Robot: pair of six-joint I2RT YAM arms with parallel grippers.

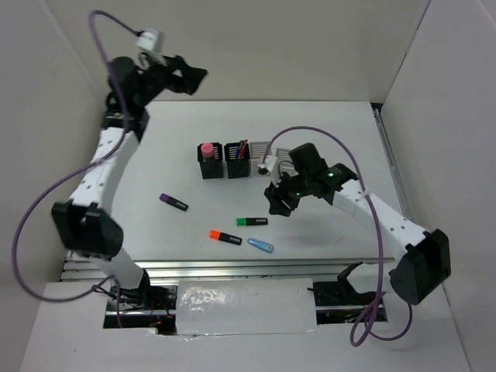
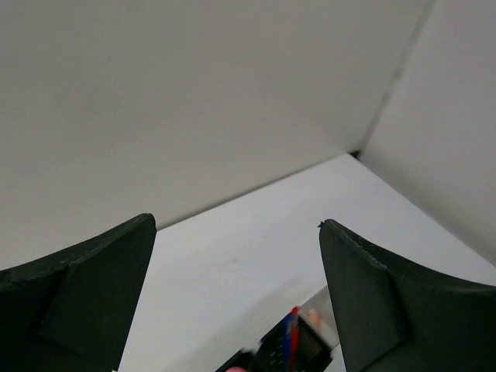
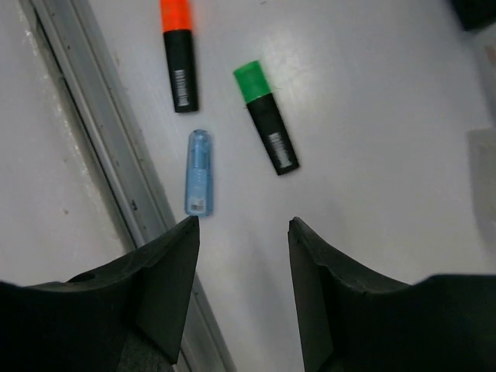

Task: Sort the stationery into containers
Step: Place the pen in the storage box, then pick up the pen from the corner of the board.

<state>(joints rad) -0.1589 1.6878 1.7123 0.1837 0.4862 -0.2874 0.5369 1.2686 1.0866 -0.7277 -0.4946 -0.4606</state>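
Left gripper [image 2: 236, 223] jaws wide apart at lower corners; blurry black pen cup [image 2: 275, 358] holding red and blue pens [image 2: 292, 329] bottom centre.

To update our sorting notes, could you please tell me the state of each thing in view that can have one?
left claw: open, empty
right claw: open, empty
green highlighter: capped, lying flat
orange highlighter: capped, lying flat
light blue marker: lying flat
purple marker: lying flat
left black cup: upright, pink marker inside
right black cup: upright, pens inside
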